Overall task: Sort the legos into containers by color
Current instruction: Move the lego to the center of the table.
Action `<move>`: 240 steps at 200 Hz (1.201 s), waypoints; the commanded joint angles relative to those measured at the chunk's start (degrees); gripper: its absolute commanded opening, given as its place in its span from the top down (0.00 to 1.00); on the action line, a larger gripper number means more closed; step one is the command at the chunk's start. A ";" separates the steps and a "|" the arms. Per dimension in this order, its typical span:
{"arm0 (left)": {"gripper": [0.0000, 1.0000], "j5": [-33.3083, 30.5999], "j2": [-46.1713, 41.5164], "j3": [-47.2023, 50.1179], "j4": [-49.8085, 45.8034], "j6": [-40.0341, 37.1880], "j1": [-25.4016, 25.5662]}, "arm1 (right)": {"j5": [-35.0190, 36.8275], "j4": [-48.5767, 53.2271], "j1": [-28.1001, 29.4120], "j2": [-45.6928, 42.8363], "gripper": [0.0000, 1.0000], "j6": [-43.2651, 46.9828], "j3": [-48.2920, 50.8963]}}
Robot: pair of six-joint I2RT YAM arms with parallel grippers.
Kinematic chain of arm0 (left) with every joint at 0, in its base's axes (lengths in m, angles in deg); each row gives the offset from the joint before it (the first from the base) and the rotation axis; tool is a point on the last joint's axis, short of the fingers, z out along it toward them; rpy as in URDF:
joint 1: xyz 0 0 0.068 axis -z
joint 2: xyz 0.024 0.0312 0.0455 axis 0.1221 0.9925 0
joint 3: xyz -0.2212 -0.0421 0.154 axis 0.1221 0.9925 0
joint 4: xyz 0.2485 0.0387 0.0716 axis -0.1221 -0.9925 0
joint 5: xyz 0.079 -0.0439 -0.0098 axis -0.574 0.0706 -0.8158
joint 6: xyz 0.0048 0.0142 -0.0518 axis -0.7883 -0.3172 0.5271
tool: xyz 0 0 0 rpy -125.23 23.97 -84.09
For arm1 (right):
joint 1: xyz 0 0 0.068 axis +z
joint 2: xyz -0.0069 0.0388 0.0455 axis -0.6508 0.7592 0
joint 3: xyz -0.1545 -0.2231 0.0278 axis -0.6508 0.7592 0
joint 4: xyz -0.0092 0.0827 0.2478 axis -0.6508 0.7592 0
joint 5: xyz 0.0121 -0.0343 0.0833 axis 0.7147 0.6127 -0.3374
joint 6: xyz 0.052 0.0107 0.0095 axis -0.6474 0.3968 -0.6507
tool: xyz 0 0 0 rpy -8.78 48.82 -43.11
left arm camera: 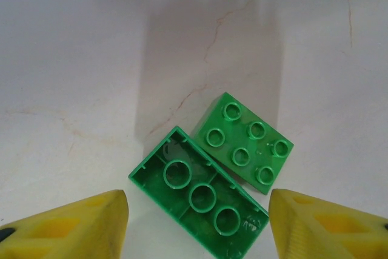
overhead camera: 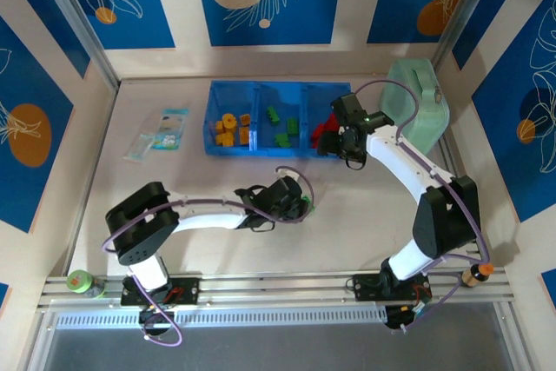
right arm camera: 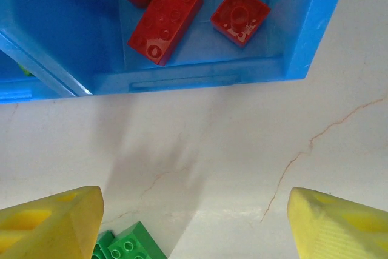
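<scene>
Two green legos lie on the white table in the left wrist view: one upside down, one studs up touching its far side. My left gripper is open, its yellow fingers on either side of the upside-down brick with a gap on each side. The blue containers hold yellow-orange legos on the left, green legos in the middle and red legos on the right. My right gripper hangs open and empty over bare table just in front of the red bin.
A mint-green lidded case stands right of the bins. A small clear packet lies to their left. The same green legos show at the right wrist view's lower left. Blue-patterned walls enclose the table.
</scene>
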 commanded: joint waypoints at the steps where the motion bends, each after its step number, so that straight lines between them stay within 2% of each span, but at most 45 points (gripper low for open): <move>1: 0.39 0.27 2.14 -1.79 -3.69 0.18 -1.32 | -1.52 -1.15 -0.34 -2.58 0.20 -0.88 1.19; 72: 0.40 0.73 4.33 -2.50 -7.91 -1.16 -4.72 | -1.98 -1.77 -0.95 -5.81 0.20 -1.23 3.35; 99: 0.41 -0.49 1.67 -0.54 -8.92 -1.01 -6.58 | -2.12 -1.95 -1.04 -6.65 0.20 -1.40 4.19; 131: 0.41 -0.83 -3.31 3.00 -9.40 -0.34 -11.06 | -2.72 -2.08 -0.78 -7.12 0.20 -1.74 4.80; 148: 0.40 -2.70 -6.02 2.52 -10.97 -1.87 -10.91 | -2.48 -2.27 -0.44 -7.64 0.21 -2.00 5.25; 184: 0.25 -1.22 -5.92 0.25 -12.53 -0.67 -9.81 | -2.78 -2.77 -0.12 -7.93 0.21 -2.77 5.82; 240: 0.26 -0.45 -0.37 -1.21 -11.72 6.26 -9.35 | -2.33 -2.73 0.20 -7.75 0.21 -2.64 6.82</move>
